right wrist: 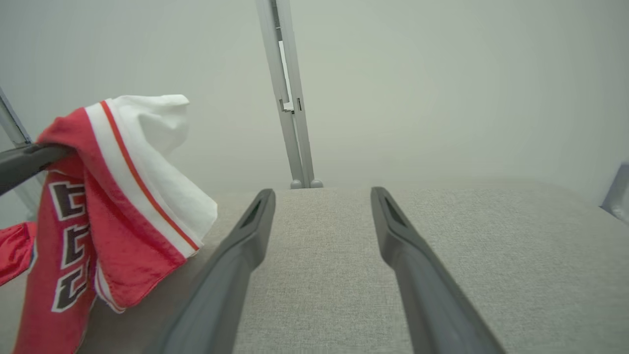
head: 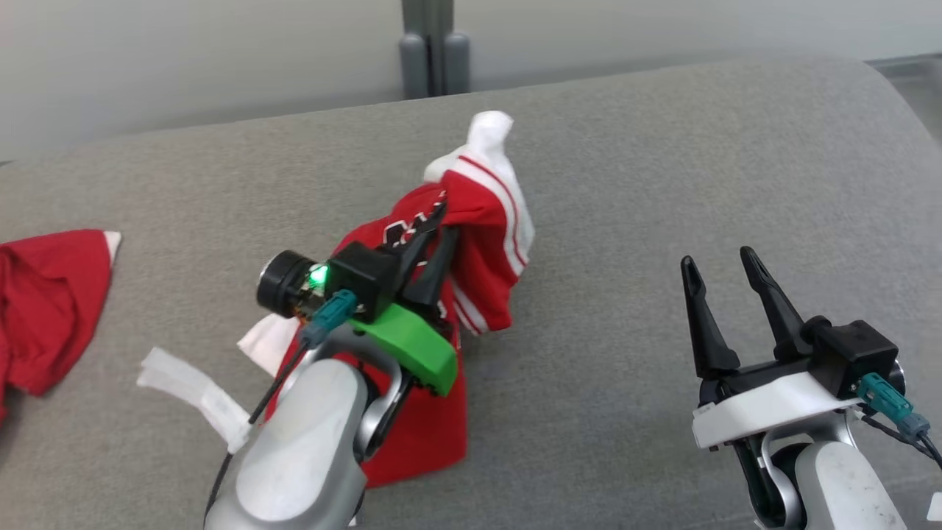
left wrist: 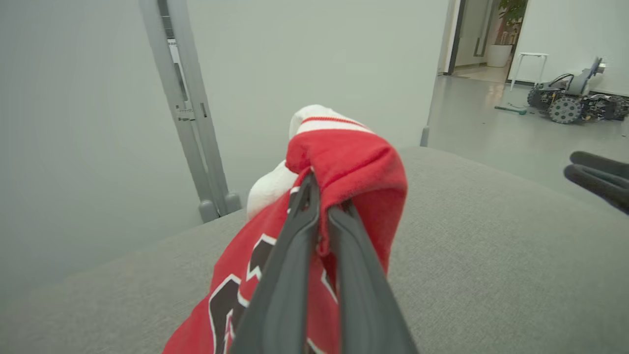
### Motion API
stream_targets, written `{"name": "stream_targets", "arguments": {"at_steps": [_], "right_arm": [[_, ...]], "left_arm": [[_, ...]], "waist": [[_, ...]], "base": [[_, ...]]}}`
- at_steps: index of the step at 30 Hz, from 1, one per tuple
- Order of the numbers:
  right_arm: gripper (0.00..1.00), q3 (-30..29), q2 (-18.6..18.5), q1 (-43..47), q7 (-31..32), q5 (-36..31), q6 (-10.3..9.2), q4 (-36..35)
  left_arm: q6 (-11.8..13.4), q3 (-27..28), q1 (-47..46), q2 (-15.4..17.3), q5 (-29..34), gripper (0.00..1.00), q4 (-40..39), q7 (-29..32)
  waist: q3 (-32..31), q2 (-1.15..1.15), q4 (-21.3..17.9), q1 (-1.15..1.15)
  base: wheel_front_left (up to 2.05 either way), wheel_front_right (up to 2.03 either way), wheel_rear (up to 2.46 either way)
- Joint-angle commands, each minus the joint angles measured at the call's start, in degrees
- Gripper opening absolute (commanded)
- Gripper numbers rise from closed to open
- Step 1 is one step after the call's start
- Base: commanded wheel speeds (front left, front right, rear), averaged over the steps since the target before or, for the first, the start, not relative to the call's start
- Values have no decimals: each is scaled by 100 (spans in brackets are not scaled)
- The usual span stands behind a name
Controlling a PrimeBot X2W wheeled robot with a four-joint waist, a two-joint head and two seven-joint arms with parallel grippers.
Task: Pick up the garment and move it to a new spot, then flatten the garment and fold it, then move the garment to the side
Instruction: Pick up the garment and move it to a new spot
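I note left fingers (left wrist: 287,265) gripping red-and-white lettered fabric garment (head: 486,221) over grey upholstered cushion (head: 662,184); right fingers (head: 704,316) wide, empty.

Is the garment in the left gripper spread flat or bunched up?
Bunched up: the garment hangs in loose folds from the left gripper, whose jaws are shut on it.
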Motion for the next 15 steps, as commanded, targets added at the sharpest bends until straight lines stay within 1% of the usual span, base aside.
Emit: {"name": "stream_targets", "arguments": {"at_steps": [1, 4, 6, 9, 11, 12, 15], "right_arm": [[100, -9, 12, -96, -66, 53, 0, 37], [100, -25, 32, -166, -183, 114, 0, 116], [100, -23, 34, -218, -241, 161, 0, 179], [100, -32, 40, -279, -338, 235, 0, 256], [100, -69, 38, -321, -402, 272, 0, 316], [100, -74, 38, -355, -438, 288, 0, 348], [100, -80, 38, -400, -482, 247, 0, 423]], "left_arm": [[-15, -184, -225, 9, -79, 0, 55, -25], [-17, -695, -525, 12, -253, 0, 235, -46], [-16, -978, -638, 16, -400, 0, 386, -29], [-12, -1363, -739, 14, -584, 0, 620, 37], [3, -1576, -788, 13, -653, 0, 760, 43], [44, -1674, -822, 13, -665, 100, 812, -10], [99, -1927, -824, 11, -670, 100, 872, -208]], "waist": [[703, -1, -1049, 0], [961, -1, -1340, 0], [1100, -1, -1461, 0], [1269, -1, -1520, 0], [1328, -1, -1479, 0], [1340, -1, -1433, 0], [1252, -1, -1242, 0]], "base": [[0, 0, 0], [0, 0, 0], [0, 0, 0], [0, 0, 0], [0, 0, 0], [0, 0, 0], [0, 0, 0]]}}
